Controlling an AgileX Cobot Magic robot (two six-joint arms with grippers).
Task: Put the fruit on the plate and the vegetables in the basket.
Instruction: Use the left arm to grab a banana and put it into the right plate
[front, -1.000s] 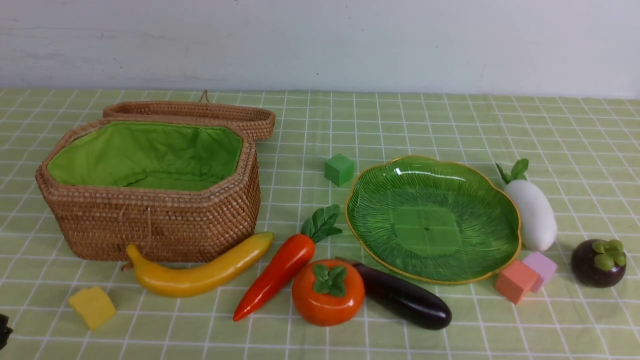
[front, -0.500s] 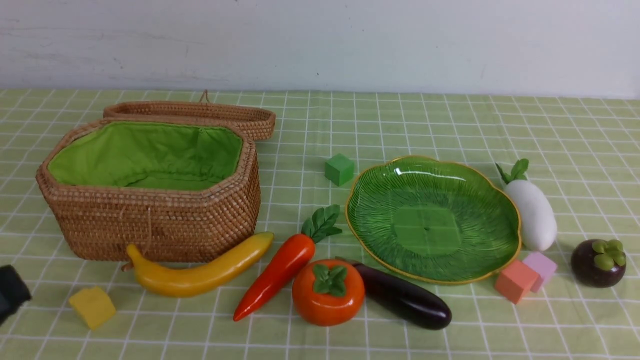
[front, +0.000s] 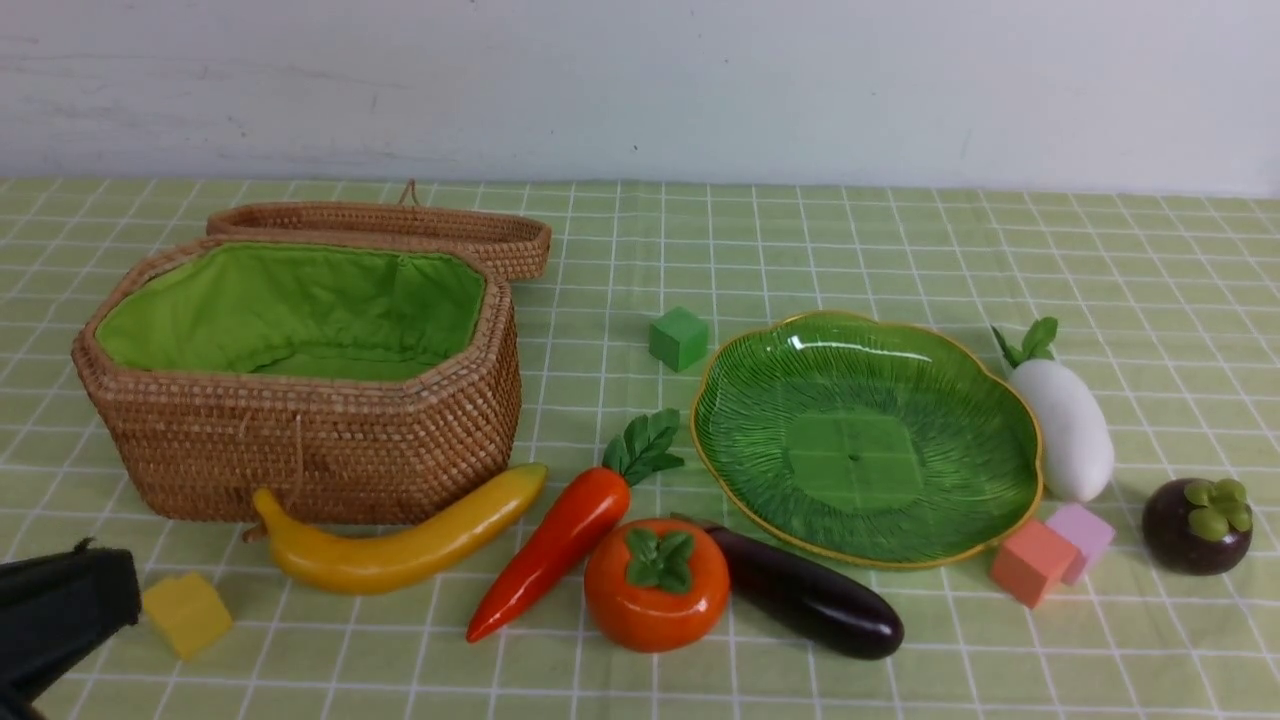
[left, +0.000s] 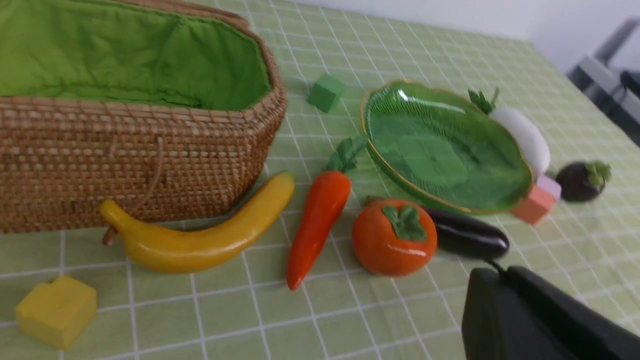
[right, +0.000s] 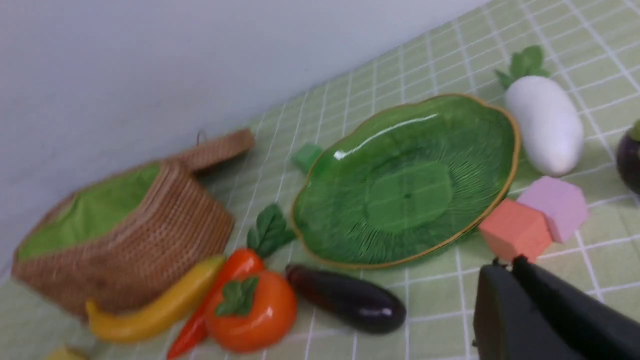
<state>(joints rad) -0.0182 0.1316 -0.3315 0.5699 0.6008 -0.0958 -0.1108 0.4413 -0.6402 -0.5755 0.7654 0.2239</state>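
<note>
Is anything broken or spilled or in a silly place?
Nothing looks broken or spilled. The only odd bits are little blocks that are not food, like the yellow cube near the banana and the orange cube right by the plate.

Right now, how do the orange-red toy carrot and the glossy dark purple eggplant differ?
The orange-red toy carrot tapers to a point; the glossy dark purple eggplant ends rounded. The carrot's far end leans right, the eggplant's left. Both lie on the cloth, flanking the round orange persimmon.
</note>
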